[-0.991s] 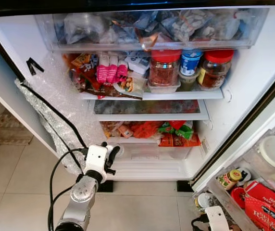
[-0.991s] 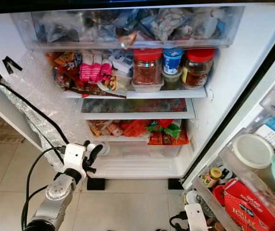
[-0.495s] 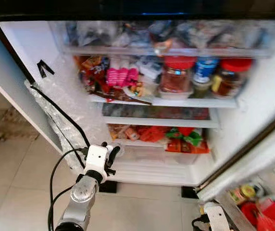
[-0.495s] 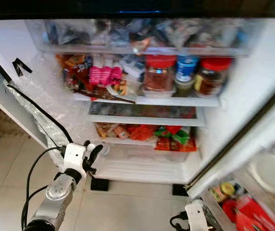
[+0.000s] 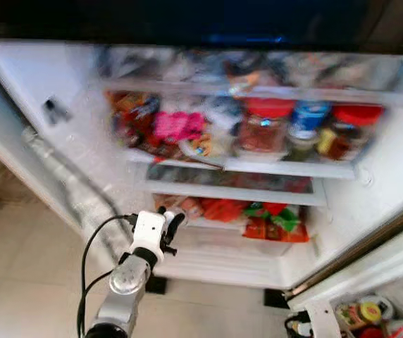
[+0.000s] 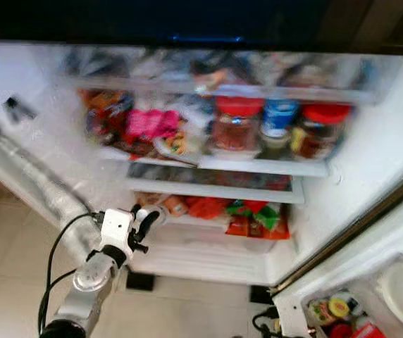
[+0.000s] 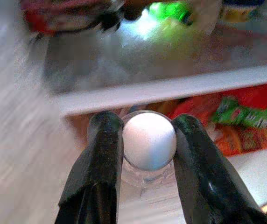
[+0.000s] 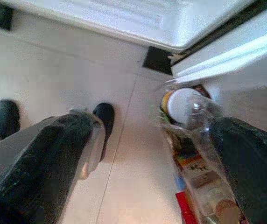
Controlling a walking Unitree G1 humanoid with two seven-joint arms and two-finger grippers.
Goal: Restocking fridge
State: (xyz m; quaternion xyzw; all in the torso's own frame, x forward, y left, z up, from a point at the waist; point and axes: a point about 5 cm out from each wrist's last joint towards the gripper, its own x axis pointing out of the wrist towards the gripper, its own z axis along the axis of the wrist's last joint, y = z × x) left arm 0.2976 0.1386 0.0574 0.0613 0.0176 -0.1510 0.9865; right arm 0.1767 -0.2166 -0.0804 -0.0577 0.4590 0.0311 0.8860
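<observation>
the left gripper point(image 7: 145, 140) was clamped on a white-capped bottle point(image 7: 149, 142) (view blurred). best carried level toward the fridge point(image 5: 392, 176) shelf.

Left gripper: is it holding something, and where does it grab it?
Yes. The left gripper holds a small clear bottle by its white cap, one black finger on each side. The right gripper is open and holds nothing.

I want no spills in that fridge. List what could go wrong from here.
1. The left gripper pinches a small clear container with a white rounded top by its sides alone; it could slip.
2. The lower shelf and its orange and green packets are crowded, so placing it may knock them.
3. The head views are blurred, so aim may suffer.
</observation>
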